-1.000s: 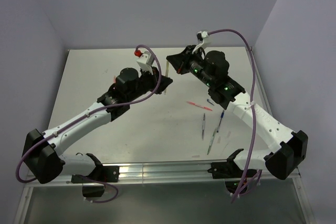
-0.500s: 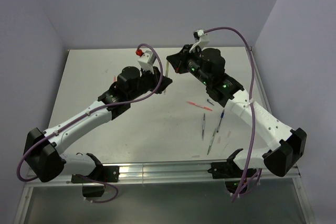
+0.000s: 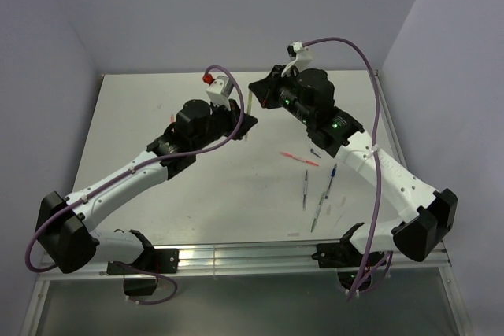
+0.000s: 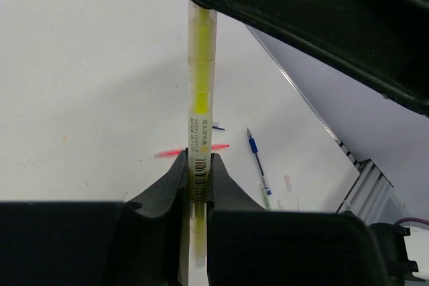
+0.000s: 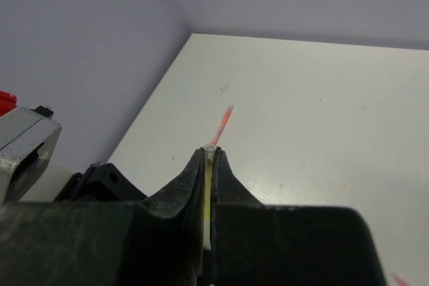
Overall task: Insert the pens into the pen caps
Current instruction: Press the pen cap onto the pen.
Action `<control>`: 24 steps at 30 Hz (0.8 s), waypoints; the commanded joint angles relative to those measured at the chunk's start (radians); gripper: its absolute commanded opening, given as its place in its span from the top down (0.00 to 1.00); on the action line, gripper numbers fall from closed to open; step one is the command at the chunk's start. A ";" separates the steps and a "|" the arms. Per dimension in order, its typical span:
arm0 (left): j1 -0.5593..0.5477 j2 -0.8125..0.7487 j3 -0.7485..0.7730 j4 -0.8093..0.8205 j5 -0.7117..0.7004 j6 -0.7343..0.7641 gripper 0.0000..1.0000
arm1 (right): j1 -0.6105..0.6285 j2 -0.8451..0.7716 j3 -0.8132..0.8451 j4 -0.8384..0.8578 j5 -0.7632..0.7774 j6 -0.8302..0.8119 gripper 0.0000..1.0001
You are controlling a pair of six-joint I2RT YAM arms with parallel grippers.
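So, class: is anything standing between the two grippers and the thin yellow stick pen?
Nothing visible does. The left gripper is shut on the thin yellow stick pen, and the right gripper pinches its pale upper end.

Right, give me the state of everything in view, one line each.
left gripper, shut on the yellow pen's lower part.
right gripper, shut on the pen's top end.
yellow pen, upright, held by both grippers.
pink pen, lying flat, untouched.
blue pen, lying flat, untouched.
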 commanded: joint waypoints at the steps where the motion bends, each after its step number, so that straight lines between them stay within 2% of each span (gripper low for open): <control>1: 0.030 0.009 0.102 0.094 -0.186 -0.004 1.00 | 0.050 0.027 0.029 -0.211 -0.100 0.005 1.00; 4: 0.032 0.064 0.185 -0.001 -0.287 0.002 1.00 | 0.052 0.053 0.066 -0.270 -0.061 0.017 1.00; 7: 0.032 0.107 0.228 -0.020 -0.342 0.006 1.00 | 0.052 0.070 0.092 -0.306 -0.035 0.022 1.00; 13: 0.023 0.138 0.243 -0.020 -0.345 0.005 1.00 | 0.058 0.087 0.107 -0.334 -0.017 0.027 1.00; 18: 0.024 0.130 0.220 -0.042 -0.293 0.014 1.00 | 0.056 0.088 0.126 -0.358 0.017 0.018 0.99; 19: 0.024 0.128 0.216 -0.051 -0.286 0.014 1.00 | 0.056 0.088 0.138 -0.360 0.040 0.016 0.88; 22: 0.024 0.127 0.188 -0.075 -0.246 0.006 1.00 | 0.045 0.096 0.178 -0.373 0.078 0.016 0.68; 24: 0.026 0.116 0.159 -0.080 -0.223 0.002 1.00 | 0.033 0.087 0.190 -0.364 0.087 0.020 0.59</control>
